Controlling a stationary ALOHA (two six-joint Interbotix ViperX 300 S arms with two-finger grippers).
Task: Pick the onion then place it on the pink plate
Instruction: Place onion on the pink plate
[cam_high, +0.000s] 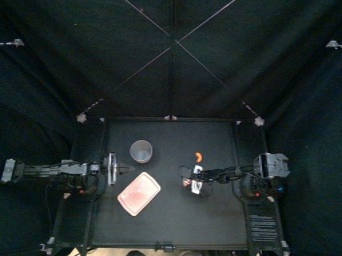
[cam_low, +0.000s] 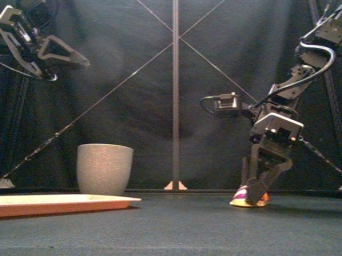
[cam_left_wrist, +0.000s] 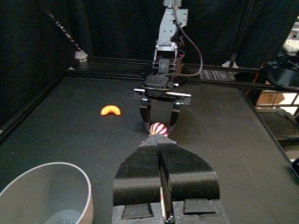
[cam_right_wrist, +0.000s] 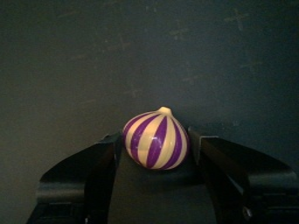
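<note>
Your right gripper's (cam_right_wrist: 159, 145) fingers press against both flanks of the purple-and-cream striped toy onion (cam_right_wrist: 158, 136), pinching it low on the black table (cam_high: 214, 215), just off centre toward 3 o'clock. The pick looks begun but not lifted. Outward, the flat pink tray (cam_high: 139, 193) lies bare at the onion's 9 o'clock, so lift, carry and release remain; your left gripper (cam_left_wrist: 162, 149), fingers pressed together, rests at the table's 9 o'clock edge.

Top high overhead, front table-level, wrist views share onion (cam_right_wrist: 156, 138)
</note>
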